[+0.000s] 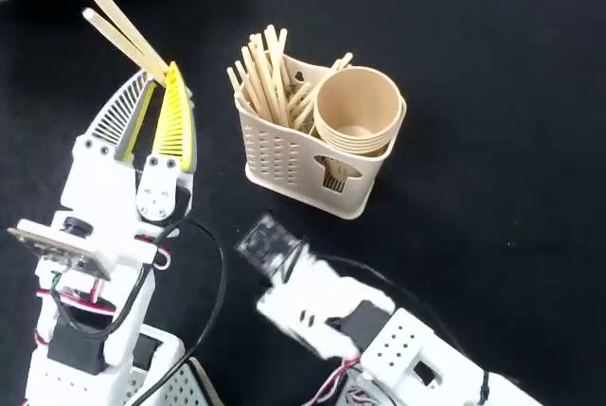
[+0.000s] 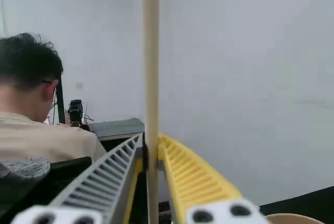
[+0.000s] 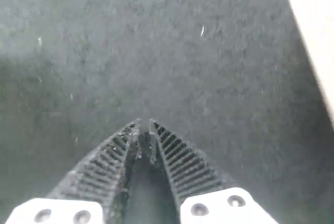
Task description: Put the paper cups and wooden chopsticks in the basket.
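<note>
The left claw is gripping two pale wooden chopsticks, gripped ends hidden, tips pointing away from the cream slotted basket; the right claw is sitting closed.

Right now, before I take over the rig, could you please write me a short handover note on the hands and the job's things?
The left hand is shut on two wooden chopsticks, held up off the table beside the basket.
The right hand is shut, holding nothing, just over the black table on the near side of the basket.
Done: a stack of paper cups and a bundle of chopsticks stand in the basket.
Left: carry the held pair over and drop it in.
</note>
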Tool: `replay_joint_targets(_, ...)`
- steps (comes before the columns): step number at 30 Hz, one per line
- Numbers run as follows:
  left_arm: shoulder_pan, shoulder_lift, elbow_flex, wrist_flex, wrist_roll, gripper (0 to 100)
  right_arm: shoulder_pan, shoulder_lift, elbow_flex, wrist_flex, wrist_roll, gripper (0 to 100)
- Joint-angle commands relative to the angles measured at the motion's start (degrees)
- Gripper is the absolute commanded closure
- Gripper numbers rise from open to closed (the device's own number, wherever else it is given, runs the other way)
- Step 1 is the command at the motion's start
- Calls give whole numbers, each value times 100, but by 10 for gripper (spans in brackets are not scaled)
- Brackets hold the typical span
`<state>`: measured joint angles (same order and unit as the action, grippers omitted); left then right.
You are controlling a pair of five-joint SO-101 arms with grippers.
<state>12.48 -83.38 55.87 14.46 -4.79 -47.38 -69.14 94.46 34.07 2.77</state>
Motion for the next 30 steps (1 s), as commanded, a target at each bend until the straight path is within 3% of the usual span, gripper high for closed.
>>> replay_joint_targets(1, 84, -79, -48, -35, 475, 971, 607, -57, -22, -580, -202, 986)
replay_joint_targets(6, 119, -70, -268, -9, 1116, 971, 1046, -66, -13, -949, -457, 986)
replay_joint_targets(12, 127, -62, -251, 0, 1424, 971, 1073, -1033, 154, -580, -686, 986)
replay_joint_targets(21, 154, -35, -286, -26, 1442, 971, 1037, -4391, 180, 2233, -844, 986)
replay_joint_targets(26, 884, 255, -602, -44, 1407, 971, 1090, -4031, 189, 2013, -844, 986)
replay_joint_targets(30, 1174, 1108, -1130, -44, 879, 971, 1099, -3978, 189, 1996, -844, 986)
